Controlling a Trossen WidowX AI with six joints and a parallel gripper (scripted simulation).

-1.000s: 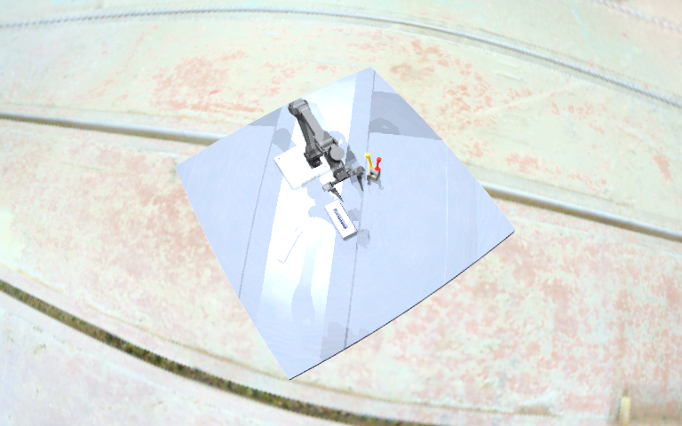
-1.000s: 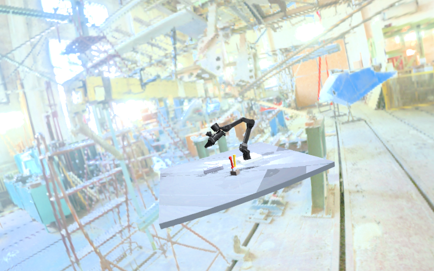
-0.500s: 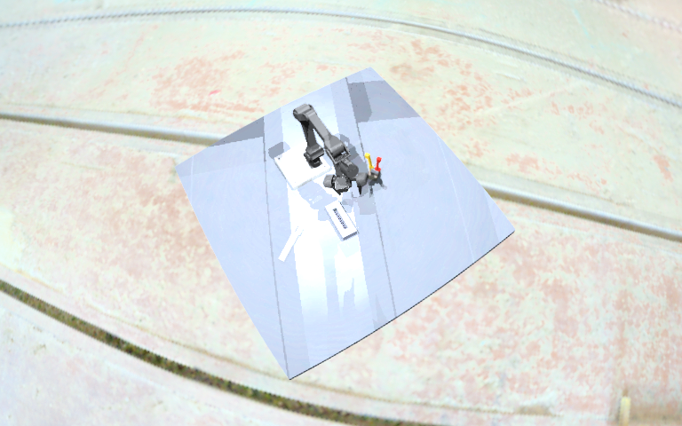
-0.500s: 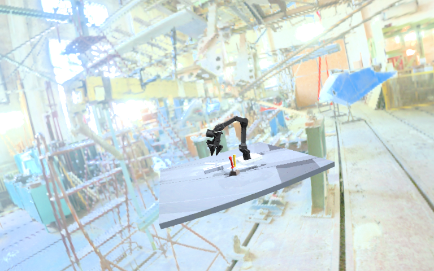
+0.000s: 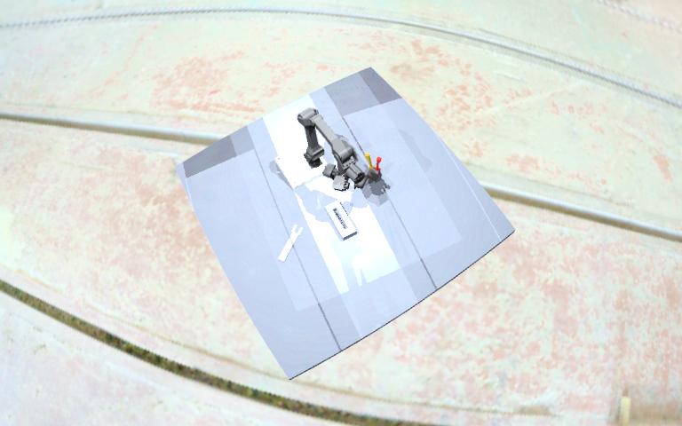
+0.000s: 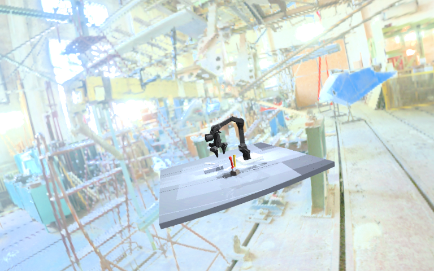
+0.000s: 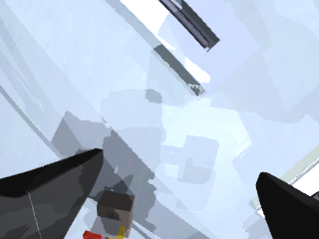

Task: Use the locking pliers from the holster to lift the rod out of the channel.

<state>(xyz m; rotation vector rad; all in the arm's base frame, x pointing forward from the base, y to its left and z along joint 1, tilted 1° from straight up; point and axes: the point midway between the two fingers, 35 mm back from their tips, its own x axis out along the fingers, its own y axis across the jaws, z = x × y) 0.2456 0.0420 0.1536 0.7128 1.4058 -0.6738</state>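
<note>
We are holding our gripper [image 5: 350, 185] [image 6: 221, 154] [image 7: 181, 169] spread and unladen above the bench [image 5: 422, 216] [image 6: 198, 204] [image 7: 45, 65].
The red-and-yellow-handled pliers [image 5: 377, 163] [image 6: 230, 162] [image 7: 93, 235] are standing in their dark holster [image 5: 373, 174] [image 6: 235, 172] [image 7: 116, 205]; near them, the white channel block [image 5: 350, 232] [image 6: 209, 170] is lying flat.

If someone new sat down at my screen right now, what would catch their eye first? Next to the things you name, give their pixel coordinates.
Probably the red handle [image 5: 377, 161] [image 6: 230, 162] [image 7: 93, 235] and yellow handle [image 5: 368, 160] [image 6: 234, 160] [image 7: 122, 232], standing up from a small dark block [image 5: 373, 174] [image 6: 234, 172] [image 7: 116, 205] on the pale tabletop [image 5: 427, 216] [image 6: 256, 182]. Next, the dark arm [image 5: 329, 133] [image 6: 241, 131] arching above the table, its open hand [image 6: 220, 154] [image 7: 181, 169] pointing down. Behind it, the blue shape [image 6: 355, 86] stands out at upper right in the exterior view.
</note>
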